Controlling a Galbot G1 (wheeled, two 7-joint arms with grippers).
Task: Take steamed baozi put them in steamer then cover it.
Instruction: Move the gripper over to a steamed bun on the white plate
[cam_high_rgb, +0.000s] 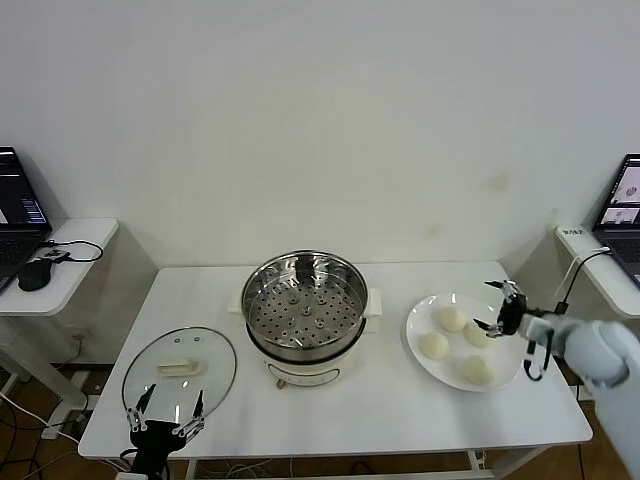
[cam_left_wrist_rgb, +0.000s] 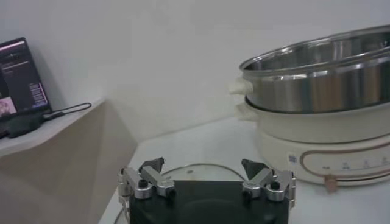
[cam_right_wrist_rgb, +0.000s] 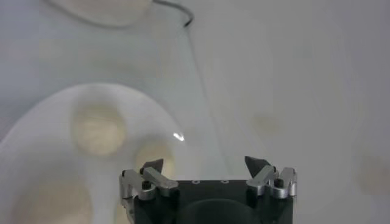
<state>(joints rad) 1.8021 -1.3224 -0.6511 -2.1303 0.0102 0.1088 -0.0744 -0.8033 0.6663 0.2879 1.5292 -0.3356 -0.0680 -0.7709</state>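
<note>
Buns: four white buns sit on a white plate on the table, to the right of the pot.
Pot: the shiny pot stands in the middle of the table. Its tray with holes has nothing on it.
Lid: the glass lid lies flat near the table's front left corner, apart from the pot.
Right gripper: the right gripper hangs just over the plate's right edge, fingers spread wide, holding nothing.
Left gripper: the left gripper waits at the lid's front edge, fingers spread wide, holding nothing.

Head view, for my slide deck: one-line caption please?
Open right gripper hovers over four baozi on plate; steamer uncovered, lid aside.
</note>
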